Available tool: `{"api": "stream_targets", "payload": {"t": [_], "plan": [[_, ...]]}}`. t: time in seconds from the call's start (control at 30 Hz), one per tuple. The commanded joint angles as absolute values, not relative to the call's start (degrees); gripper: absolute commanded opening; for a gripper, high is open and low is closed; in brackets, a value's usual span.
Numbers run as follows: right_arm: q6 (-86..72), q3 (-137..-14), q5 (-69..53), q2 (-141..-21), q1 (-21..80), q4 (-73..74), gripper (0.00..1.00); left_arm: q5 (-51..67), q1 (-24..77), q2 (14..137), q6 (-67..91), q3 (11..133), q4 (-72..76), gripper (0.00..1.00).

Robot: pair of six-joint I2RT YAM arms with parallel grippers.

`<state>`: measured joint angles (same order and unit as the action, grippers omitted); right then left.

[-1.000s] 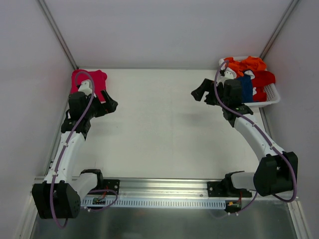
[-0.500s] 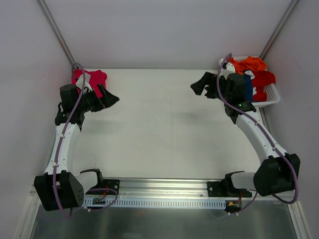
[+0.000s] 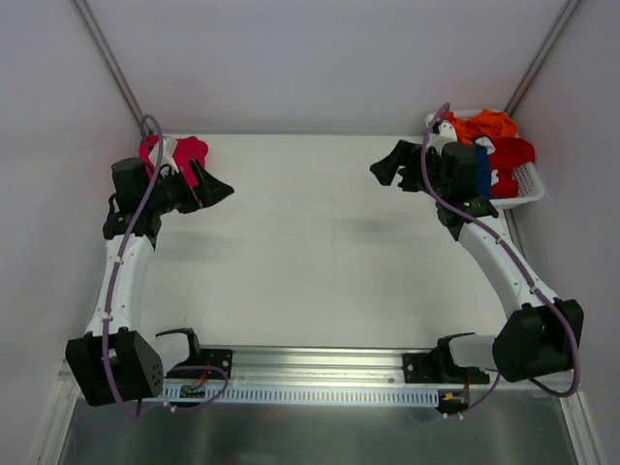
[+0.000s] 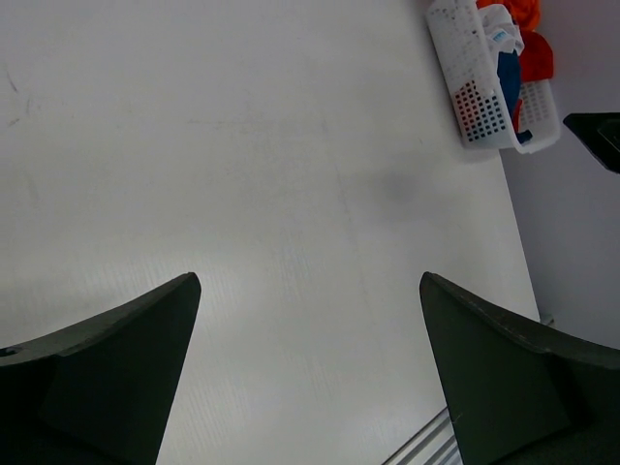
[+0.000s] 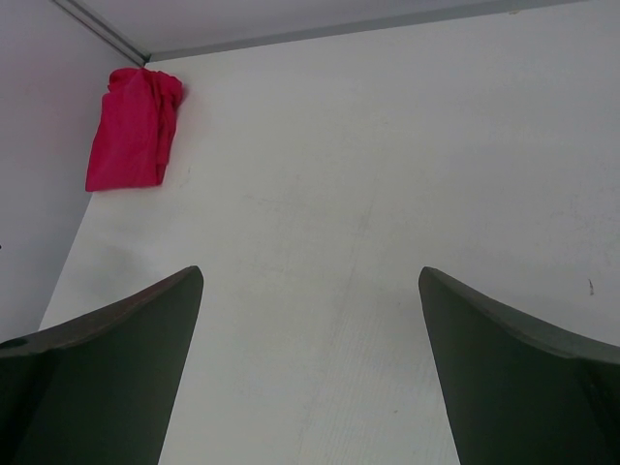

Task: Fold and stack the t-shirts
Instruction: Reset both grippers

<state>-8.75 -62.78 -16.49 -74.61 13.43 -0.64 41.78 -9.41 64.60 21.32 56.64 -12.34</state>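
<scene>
**One shirt folded and set aside, three waiting in the basket**

From above, the white basket (image 3: 521,191) sits at the far right corner of the worktop (image 3: 310,242). It holds the orange t-shirt (image 3: 484,124) at its far end, the red t-shirt (image 3: 513,152) beside that, and the dark blue t-shirt (image 3: 481,170) at its near inner side. The crimson-pink t-shirt (image 3: 191,150) lies straight across the worktop from the basket, in the opposite far corner, partly hidden behind the left arm. The right tool (image 3: 386,165) hangs just beside the basket and points away from it. The left tool (image 3: 215,184) hangs well apart from it, next to the pink bundle.

In the left wrist view, the left tool's fingers (image 4: 116,368) stand wide apart with only bare worktop between them. The basket shows far off at the top right.

In the right wrist view, the right tool's fingers (image 5: 107,368) are likewise spread and hold nothing. The pink shirt appears as a compact folded bundle, well apart from the basket side.

The step in hand looks like fetching the next shirt. To do that well, the right tool, being nearest the basket, should turn back over it. It should pinch only the uppermost cloth and lift it clear of the rim, so the other shirts do not drag out with it. It should then lay the shirt flat on the open worktop, where both tools can reach it.

Compared with a second ago, the left arm has raised its tool a little. The right arm has shifted only slightly towards the basket. The shirts in the basket lie as they did.
</scene>
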Motion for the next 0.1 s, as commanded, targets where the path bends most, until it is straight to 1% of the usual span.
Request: {"api": "stream_targets", "payload": {"t": [0.0, 0.07], "plan": [[-7.91, -63.55, -15.82, -72.25, 13.71, -1.67, 0.99, 43.42, -10.11, 62.67, 19.34, 57.57, -11.51, 0.99], [-7.65, -63.46, -14.86, -72.07, 13.71, -1.32, 0.99, 41.58, -10.02, 61.44, 19.86, 56.96, -11.43, 0.99]]}}
